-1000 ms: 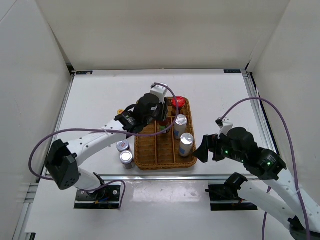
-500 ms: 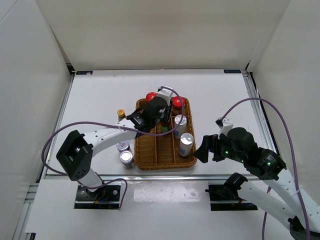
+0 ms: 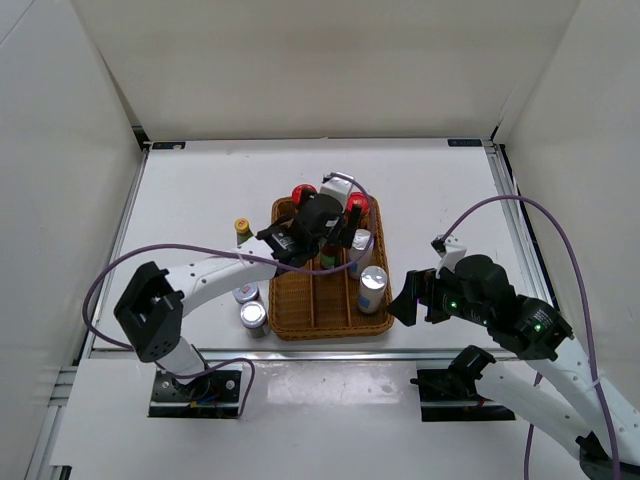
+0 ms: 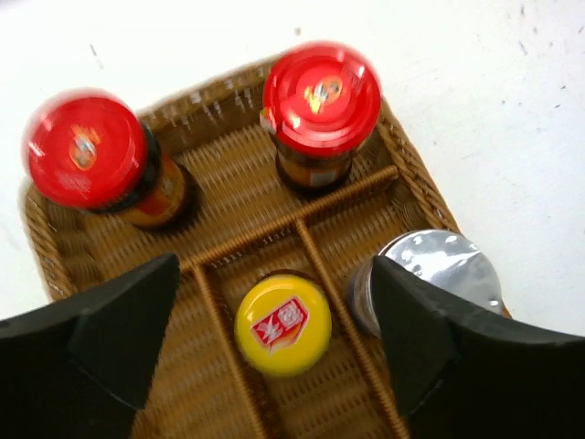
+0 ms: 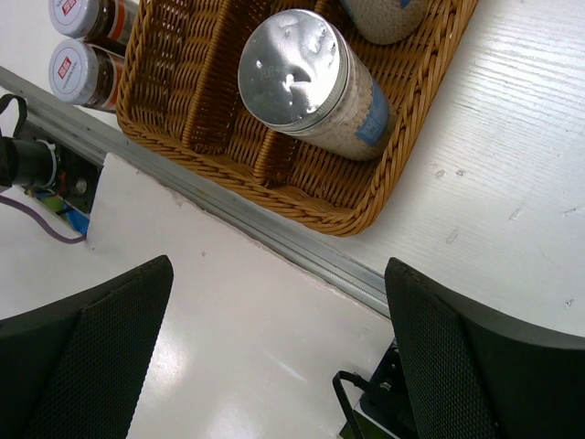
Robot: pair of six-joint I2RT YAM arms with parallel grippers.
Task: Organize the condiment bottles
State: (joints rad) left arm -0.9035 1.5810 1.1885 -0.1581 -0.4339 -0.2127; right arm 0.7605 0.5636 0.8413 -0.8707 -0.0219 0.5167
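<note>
Yellow-capped bottle (image 4: 283, 326) stands upright in wicker tray (image 4: 413, 178), straight below our left jaws, spread wide, empty; right jaws, likewise released, sit farther off.

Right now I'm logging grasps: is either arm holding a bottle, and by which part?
Nothing is held. The left gripper hangs open above the yellow-capped bottle in the tray; the right gripper is open near the tray, empty.
</note>
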